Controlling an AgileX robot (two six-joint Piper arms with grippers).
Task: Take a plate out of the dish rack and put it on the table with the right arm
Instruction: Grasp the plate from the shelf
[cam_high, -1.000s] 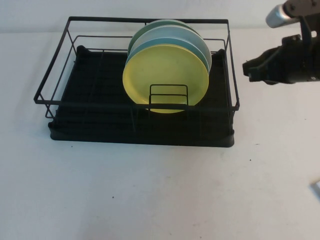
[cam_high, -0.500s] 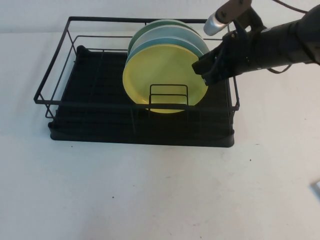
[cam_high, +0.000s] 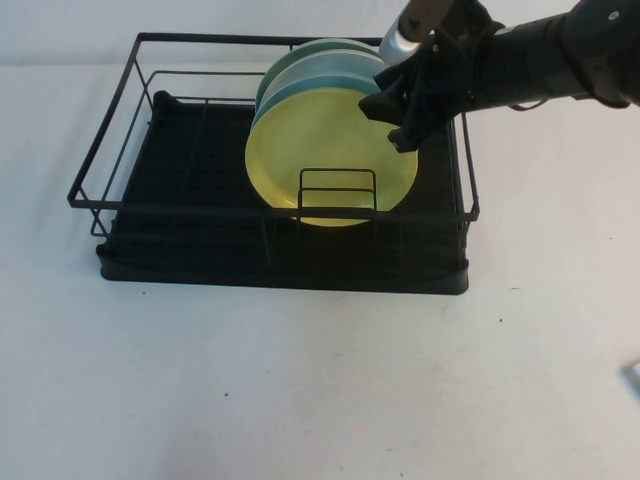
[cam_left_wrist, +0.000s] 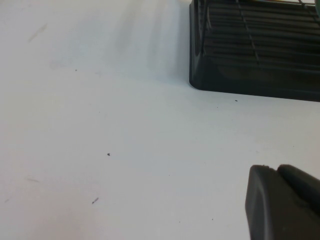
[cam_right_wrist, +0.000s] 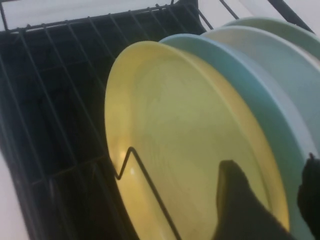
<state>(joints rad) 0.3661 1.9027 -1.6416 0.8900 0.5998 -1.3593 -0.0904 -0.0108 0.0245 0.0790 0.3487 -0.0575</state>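
The upper right edge of the plate (cam_high: 325, 160) is covered by the right gripper (cam_high: 395, 118), whose fingers (cam_right_wrist: 240, 205) are spread apart astride the rim. The smooth, round, pale yellow plate is stood upright in the black wire dish rack (cam_high: 200, 240), foremost of the stack. Only a corner of the left gripper (cam_left_wrist: 282, 205) is seen above the speckled white counter (cam_high: 300, 380); its fingers are shut.

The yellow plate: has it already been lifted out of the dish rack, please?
No, the yellow plate stands upright in the dish rack.
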